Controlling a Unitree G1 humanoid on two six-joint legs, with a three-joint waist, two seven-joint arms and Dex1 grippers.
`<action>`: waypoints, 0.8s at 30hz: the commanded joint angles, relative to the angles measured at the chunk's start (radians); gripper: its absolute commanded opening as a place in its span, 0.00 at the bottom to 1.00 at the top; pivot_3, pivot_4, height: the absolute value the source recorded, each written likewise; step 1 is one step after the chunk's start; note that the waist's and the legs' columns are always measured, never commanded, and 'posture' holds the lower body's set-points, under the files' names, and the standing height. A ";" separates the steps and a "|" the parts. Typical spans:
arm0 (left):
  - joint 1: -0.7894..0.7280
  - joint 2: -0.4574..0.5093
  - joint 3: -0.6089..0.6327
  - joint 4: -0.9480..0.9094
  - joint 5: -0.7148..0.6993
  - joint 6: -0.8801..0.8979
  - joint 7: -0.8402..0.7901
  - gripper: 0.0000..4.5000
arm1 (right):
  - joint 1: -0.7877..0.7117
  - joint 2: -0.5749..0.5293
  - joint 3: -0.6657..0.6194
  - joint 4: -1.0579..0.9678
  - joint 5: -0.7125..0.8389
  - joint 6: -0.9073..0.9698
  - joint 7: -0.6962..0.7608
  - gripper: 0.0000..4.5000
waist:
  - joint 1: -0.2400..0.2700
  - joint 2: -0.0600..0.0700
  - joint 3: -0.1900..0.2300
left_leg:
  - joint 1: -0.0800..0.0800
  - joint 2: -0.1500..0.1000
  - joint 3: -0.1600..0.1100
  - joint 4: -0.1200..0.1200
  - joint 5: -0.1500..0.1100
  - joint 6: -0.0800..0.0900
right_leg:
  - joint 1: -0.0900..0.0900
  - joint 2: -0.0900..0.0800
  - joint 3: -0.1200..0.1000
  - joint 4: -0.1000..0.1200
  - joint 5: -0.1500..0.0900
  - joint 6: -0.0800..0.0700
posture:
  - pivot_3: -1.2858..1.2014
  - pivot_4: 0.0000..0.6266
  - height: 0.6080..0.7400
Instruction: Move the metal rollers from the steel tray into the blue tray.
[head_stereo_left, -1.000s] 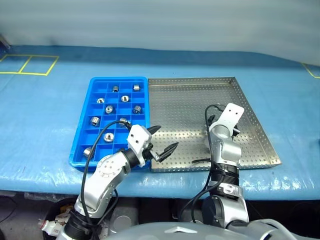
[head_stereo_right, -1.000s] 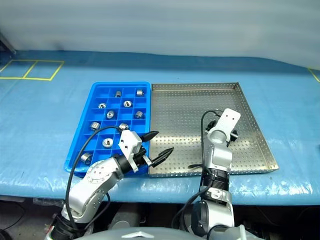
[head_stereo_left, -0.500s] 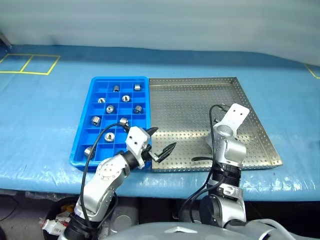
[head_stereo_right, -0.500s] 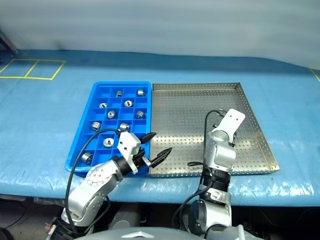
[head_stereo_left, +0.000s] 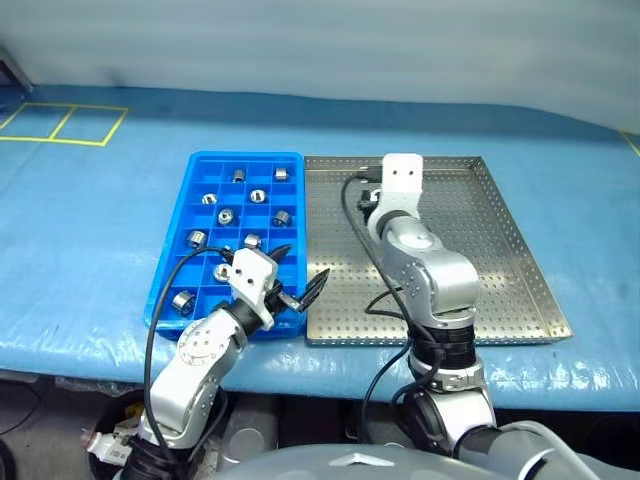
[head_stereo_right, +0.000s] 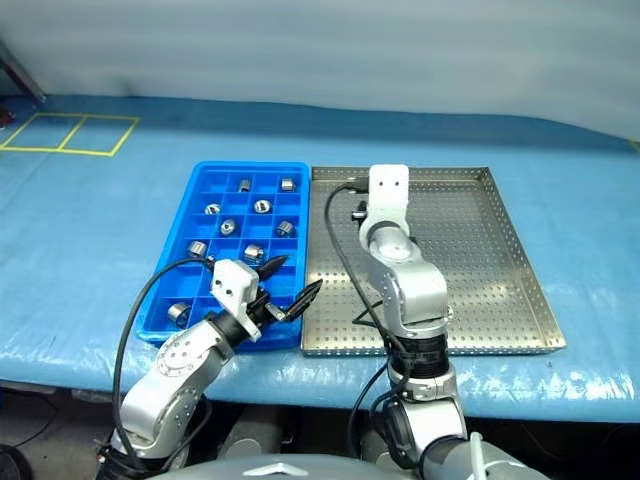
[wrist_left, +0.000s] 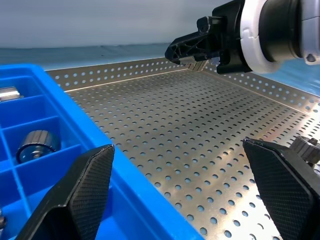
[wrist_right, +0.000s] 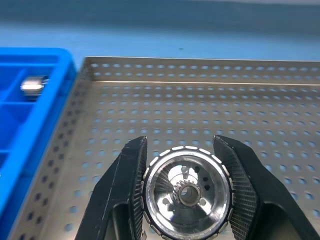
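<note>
One metal roller (wrist_right: 187, 198) sits pinched between the two black fingers (wrist_right: 125, 190) of the right gripper (wrist_right: 186, 200), its shiny end face and dark centre hole turned toward the wrist camera. The fingers press against its sides, and it hangs clear above the perforated floor of the steel tray (head_stereo_left: 500, 240). In the head views the right gripper (head_stereo_left: 368, 205) is over the far-left part of that tray, near the rim that borders the blue tray (head_stereo_left: 168, 275).

Most of the other metal rollers (head_stereo_left: 228, 215) lie in the blue tray, which is at nine o'clock from the steel tray, the two trays touching side by side. About nine rollers rest there in separate square compartments: two across the far row, then others spread down toward the near edge, the nearest one (head_stereo_left: 183, 301) at the near-left corner. In the left wrist view one roller (wrist_left: 36, 143) lies on its side in a compartment close to the blue rim.

The left gripper (head_stereo_left: 292, 285) hovers over the near-right corner of the blue tray, at about seven o'clock from the right gripper, its fingers spread wide and holding nothing.

Both trays rest on a blue sheet (head_stereo_left: 90, 230) with yellow tape squares (head_stereo_left: 60, 125) at eleven o'clock.
</note>
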 joint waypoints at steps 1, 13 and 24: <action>0.012 0.006 0.034 -0.070 0.011 -0.046 0.012 1.00 | -0.017 0.016 0.050 -0.049 0.005 0.003 0.041 0.38 | 0.010 0.000 0.000 | 0.000 0.000 0.000 0.000 0.000 0.000 | 0.000 0.000 0.000 0.000 0.000 0.000 | 0.67 0.24 1.00; 0.120 0.108 0.080 -0.133 -0.007 -0.071 -0.050 1.00 | 0.040 0.062 0.182 -0.111 0.063 0.014 0.187 0.38 | 0.041 0.000 0.000 | -0.001 0.003 0.000 -0.001 0.000 0.000 | -0.001 -0.002 -0.001 -0.001 -0.001 -0.001 | 0.68 0.24 1.00; 0.169 0.148 0.103 -0.156 -0.045 -0.056 -0.093 1.00 | 0.116 0.041 0.250 -0.114 0.113 0.035 0.290 0.38 | 0.061 0.000 0.001 | -0.003 0.006 0.001 -0.003 0.000 -0.001 | -0.004 -0.002 -0.003 -0.002 -0.002 -0.002 | 0.69 0.24 1.00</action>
